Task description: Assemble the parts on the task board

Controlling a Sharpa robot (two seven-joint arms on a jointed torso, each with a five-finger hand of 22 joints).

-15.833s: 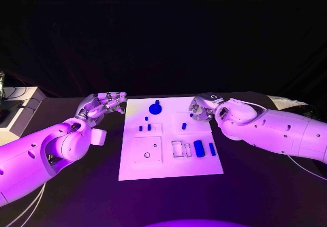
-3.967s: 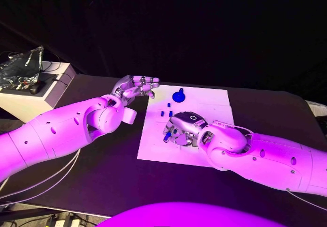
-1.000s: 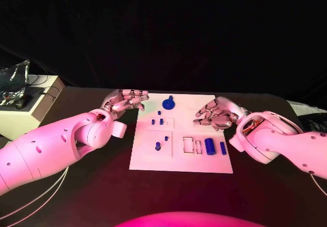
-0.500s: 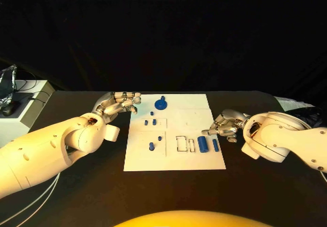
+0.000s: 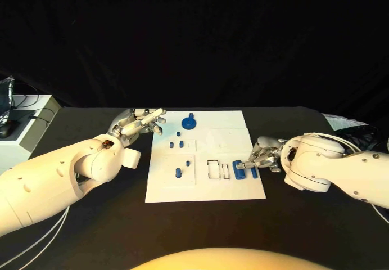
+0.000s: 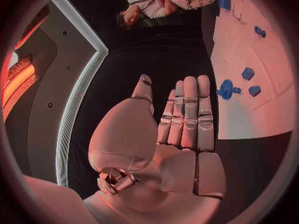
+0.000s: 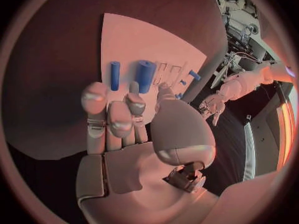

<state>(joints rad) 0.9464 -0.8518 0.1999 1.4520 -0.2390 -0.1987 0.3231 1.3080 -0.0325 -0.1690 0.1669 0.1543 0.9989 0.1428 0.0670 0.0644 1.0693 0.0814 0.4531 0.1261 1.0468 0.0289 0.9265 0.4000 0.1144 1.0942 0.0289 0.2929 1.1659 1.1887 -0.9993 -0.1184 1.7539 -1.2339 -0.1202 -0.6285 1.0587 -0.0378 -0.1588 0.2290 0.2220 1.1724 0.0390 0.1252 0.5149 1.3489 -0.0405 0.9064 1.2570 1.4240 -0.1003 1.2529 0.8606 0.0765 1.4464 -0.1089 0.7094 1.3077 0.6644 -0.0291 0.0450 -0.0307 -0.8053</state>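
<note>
Reaching over the task board (image 5: 207, 188), the right robot hand (image 5: 263, 158) is now seen at the large blue cylinder (image 5: 242, 170), its fingers apart and nothing clamped; half a second ago it was held just off the board's edge. A pick of that part is judged to be the step in hand. The thin blue bar (image 5: 253, 172) lies just beside the cylinder. The left robot hand (image 5: 140, 122) is kept empty, fingers extended, at the board's far corner on the counter (image 5: 89, 225), near the blue knob (image 5: 189, 122), unchanged
</note>
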